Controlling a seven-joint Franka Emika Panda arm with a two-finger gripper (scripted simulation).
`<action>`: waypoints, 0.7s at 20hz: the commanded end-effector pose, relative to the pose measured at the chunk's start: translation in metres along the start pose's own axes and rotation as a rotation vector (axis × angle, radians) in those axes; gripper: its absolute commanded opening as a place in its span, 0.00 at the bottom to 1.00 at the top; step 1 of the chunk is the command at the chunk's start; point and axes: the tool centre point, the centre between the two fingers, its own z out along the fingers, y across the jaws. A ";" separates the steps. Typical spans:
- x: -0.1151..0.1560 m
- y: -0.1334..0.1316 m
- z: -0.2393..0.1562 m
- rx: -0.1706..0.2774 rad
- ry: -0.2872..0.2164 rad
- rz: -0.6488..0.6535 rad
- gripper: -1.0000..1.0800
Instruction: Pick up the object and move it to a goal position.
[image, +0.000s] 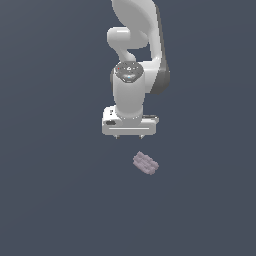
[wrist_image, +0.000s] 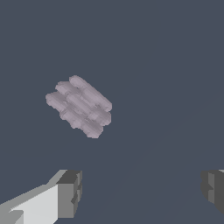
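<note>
The object (image: 145, 163) is a small pale mauve-grey oblong block with a ridged, bumpy surface, lying at a slant on the dark grey floor. The white arm hangs above it, and my gripper (image: 129, 138) sits just beyond the block and a little toward the exterior view's left, not touching it. In the wrist view the object (wrist_image: 80, 106) lies ahead of the gripper (wrist_image: 142, 189), off to one side of the gap. Both grey fingertips (wrist_image: 70, 192) are spread wide apart with nothing between them, so the gripper is open.
A plain dark grey-blue floor (image: 60, 200) fills the scene around the arm and block. No other objects, walls or edges show in either view.
</note>
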 end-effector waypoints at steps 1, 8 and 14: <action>0.000 0.000 0.000 0.000 0.000 0.000 0.96; -0.003 -0.023 0.002 0.018 -0.019 -0.027 0.96; -0.003 -0.027 0.002 0.021 -0.022 -0.034 0.96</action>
